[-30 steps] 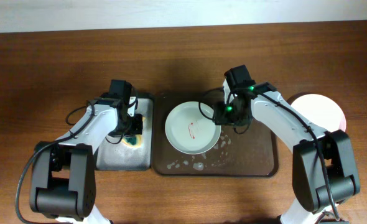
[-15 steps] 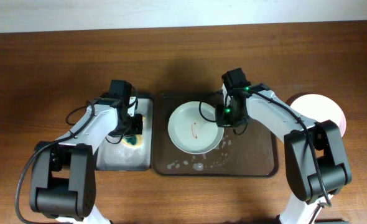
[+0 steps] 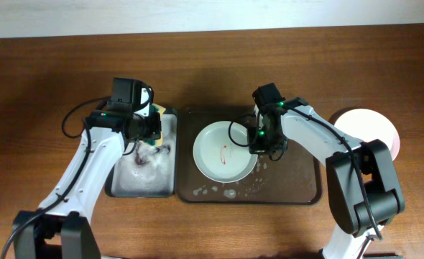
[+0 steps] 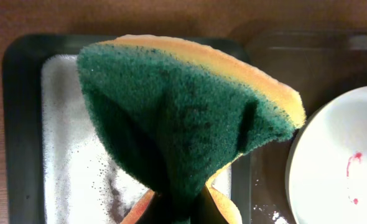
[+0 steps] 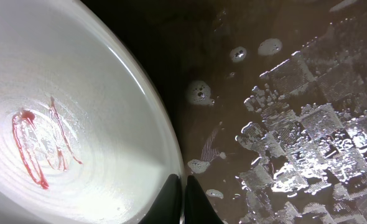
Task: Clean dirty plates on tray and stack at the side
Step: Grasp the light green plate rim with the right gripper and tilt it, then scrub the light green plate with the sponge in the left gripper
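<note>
A white plate (image 3: 223,150) with red smears lies on the dark brown tray (image 3: 298,183). My right gripper (image 3: 261,144) is shut on the plate's right rim; in the right wrist view its black fingers (image 5: 182,198) pinch the rim of the plate (image 5: 65,124). My left gripper (image 3: 149,129) is shut on a green and yellow sponge (image 4: 177,118) and holds it above the small black tray (image 3: 136,180). The plate's edge (image 4: 339,168) shows at the right of the left wrist view. A pinkish white plate (image 3: 374,129) lies on the table at the right.
The small black tray holds white foam (image 4: 71,162). Foam spots and wet patches (image 5: 295,143) lie on the brown tray's right half and front edge (image 3: 226,191). The wooden table (image 3: 54,72) surrounds both trays.
My left gripper has risen from the small black tray with the sponge in it. My right gripper has come down and shut on the plate's rim.
</note>
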You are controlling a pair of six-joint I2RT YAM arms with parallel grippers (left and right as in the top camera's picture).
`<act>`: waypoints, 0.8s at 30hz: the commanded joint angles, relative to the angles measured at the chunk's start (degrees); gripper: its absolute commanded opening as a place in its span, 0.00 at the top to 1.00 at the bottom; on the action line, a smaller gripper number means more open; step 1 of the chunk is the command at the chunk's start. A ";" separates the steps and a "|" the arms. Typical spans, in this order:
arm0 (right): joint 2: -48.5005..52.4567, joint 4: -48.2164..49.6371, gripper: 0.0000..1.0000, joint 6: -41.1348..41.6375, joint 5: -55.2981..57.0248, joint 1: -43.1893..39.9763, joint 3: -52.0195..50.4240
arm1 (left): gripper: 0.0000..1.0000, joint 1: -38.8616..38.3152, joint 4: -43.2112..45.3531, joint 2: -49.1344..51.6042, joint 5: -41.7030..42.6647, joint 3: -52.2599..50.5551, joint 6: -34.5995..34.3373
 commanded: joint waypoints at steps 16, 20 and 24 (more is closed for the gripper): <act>0.48 -0.11 0.96 0.46 0.11 0.68 -0.26 | 1.00 -0.26 1.46 -5.46 -1.31 0.55 0.07; 0.48 -0.11 0.96 0.48 0.11 0.70 -0.26 | 1.00 -0.28 1.60 -5.35 -1.27 0.48 -2.34; 0.48 -0.13 0.96 0.48 0.11 0.70 -0.26 | 1.00 -0.28 1.11 -2.60 -3.65 -0.61 -6.69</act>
